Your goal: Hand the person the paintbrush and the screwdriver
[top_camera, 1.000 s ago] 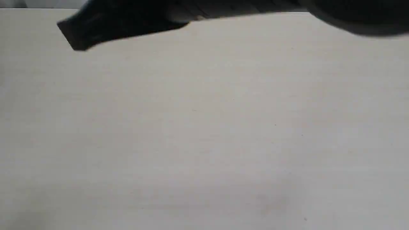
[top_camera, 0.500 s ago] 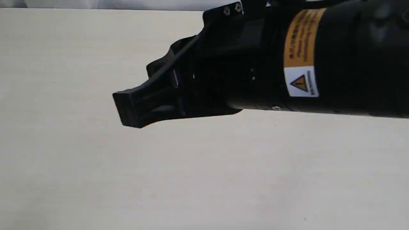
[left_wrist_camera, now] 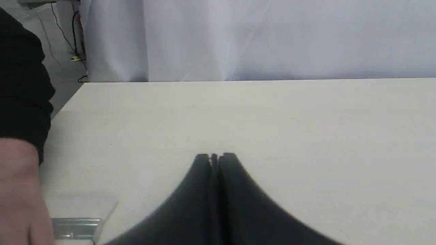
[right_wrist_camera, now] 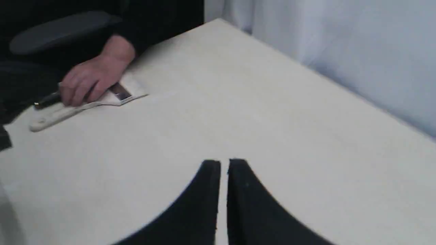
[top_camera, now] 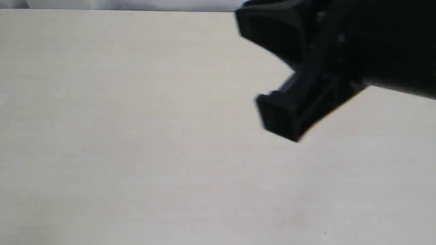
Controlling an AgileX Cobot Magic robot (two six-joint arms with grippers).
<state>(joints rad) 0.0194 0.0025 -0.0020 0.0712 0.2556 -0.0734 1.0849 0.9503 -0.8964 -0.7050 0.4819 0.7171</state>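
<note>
Under the person's hand lies the paintbrush.

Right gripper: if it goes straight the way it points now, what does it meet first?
Nothing close. Ahead of the right gripper is only bare table, then the curtain past its edge. The hand and paintbrush sit off to the side. If tilted down, it meets the table first; depth is unclear.
</note>
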